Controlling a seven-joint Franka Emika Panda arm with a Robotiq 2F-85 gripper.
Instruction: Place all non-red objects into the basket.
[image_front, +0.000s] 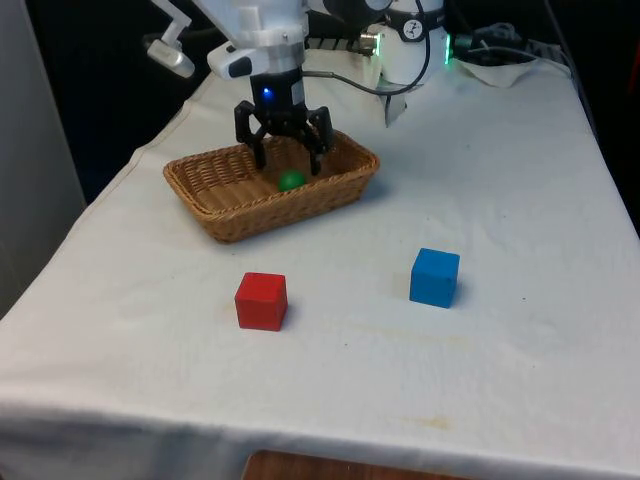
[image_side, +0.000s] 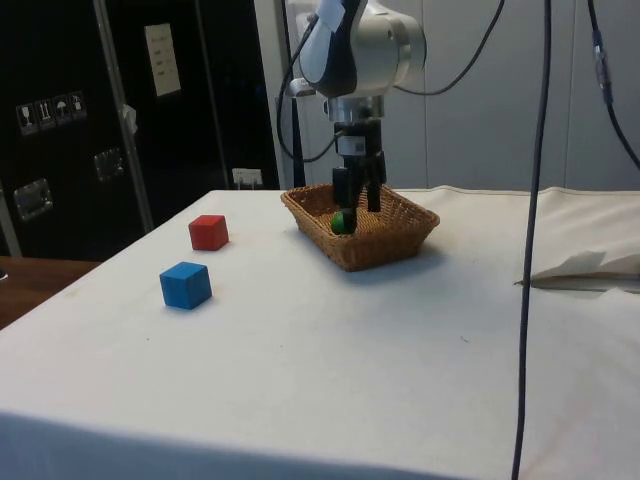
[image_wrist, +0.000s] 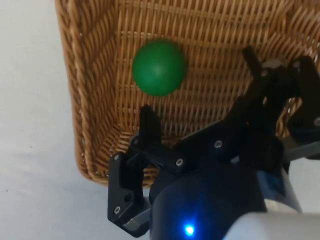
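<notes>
A green ball (image_front: 291, 181) (image_side: 342, 222) (image_wrist: 159, 67) lies inside the wicker basket (image_front: 215, 205) (image_side: 372, 250) (image_wrist: 95, 125). My gripper (image_front: 288, 160) (image_side: 357, 196) (image_wrist: 197, 80) hangs open just above the basket, over the ball, with nothing between its fingers (image_wrist: 150, 125). A blue cube (image_front: 434, 277) (image_side: 185, 285) sits on the cloth towards the front view's right. A red cube (image_front: 261, 301) (image_side: 208, 232) sits nearer the front view's left, in front of the basket.
Cables and a crumpled white sheet (image_front: 500, 62) lie at the far end of the table. A fold of cloth (image_side: 590, 268) shows in the side view beyond the basket.
</notes>
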